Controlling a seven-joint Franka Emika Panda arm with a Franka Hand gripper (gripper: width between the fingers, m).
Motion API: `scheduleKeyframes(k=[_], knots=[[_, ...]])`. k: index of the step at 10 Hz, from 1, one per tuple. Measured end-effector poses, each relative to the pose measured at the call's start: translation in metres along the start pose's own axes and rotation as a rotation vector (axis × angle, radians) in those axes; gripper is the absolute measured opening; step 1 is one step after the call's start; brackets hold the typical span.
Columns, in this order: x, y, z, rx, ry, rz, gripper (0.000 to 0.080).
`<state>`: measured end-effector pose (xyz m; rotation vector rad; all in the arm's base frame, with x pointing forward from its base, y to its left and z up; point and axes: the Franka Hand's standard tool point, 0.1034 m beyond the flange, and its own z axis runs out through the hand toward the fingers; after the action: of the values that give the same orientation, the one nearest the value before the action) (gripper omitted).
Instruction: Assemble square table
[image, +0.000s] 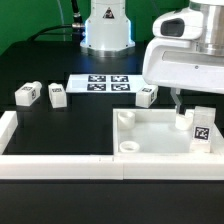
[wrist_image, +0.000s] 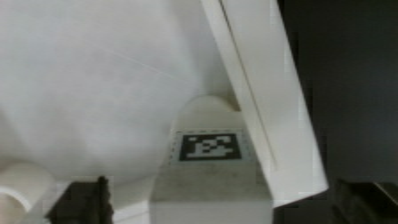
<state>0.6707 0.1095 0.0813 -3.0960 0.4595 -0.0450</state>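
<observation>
Exterior cam, raised, mid-range, faces my base (image: 107, 32). Wrist cam looks down, close. Both share the tagged leg (image: 202, 127) (wrist_image: 212, 148) on the square top (image: 150, 135) (wrist_image: 107, 80).

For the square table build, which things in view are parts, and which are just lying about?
Belongs to the job: tabletop; leg standing in it; leftmost leg; second leg beside that one; third leg by the tabletop's far edge.
Not parts: marker board; border rails.

We see a matte black bench (image: 60, 125) under even light, a dark green backdrop (image: 20, 15) at eleven o'clock, a white border rail (image: 60, 168) along the six o'clock edge, the marker board (image: 105, 83) flat near centre.
</observation>
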Motion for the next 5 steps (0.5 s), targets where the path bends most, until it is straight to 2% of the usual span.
scheduleKeyframes(k=[5], knots=[[0.0004, -0.0014, -0.0011, -0.014, 0.003, -0.578, 0.0649]])
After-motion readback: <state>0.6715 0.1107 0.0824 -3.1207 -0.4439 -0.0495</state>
